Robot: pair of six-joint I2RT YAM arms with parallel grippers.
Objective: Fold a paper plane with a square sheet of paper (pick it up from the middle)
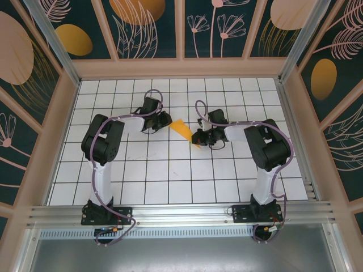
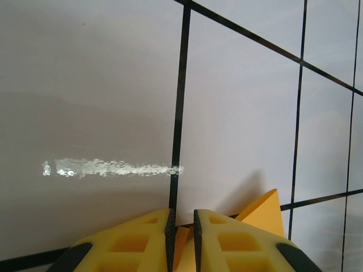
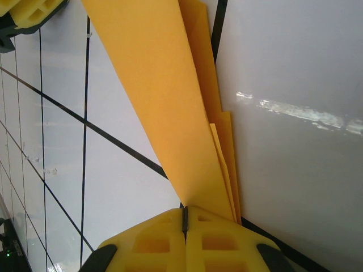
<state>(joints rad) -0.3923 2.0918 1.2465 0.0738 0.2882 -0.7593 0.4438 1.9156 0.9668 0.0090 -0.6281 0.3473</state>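
the white gridded table (image 1: 147, 187) carries both arms, the left arm (image 1: 102, 141) and the right arm (image 1: 266, 147) bent inward toward its middle. between them is the paper plane (image 1: 181, 129), an orange-yellow strip folded into several layers and lying on the tiles. its long axis runs on a diagonal, the far end at the left gripper (image 1: 164, 120) and the near end at the right gripper (image 1: 198, 137). each arm is therefore at one end of it, neither one nearer.

in the right wrist view the fingers are pressed together on the paper's stacked edges, and the strip runs straight away from them. in the left wrist view the fingers stand a sliver apart with orange paper in the gap, so it is not pinching yet. any next crease likely turns on getting that shared axis taut.
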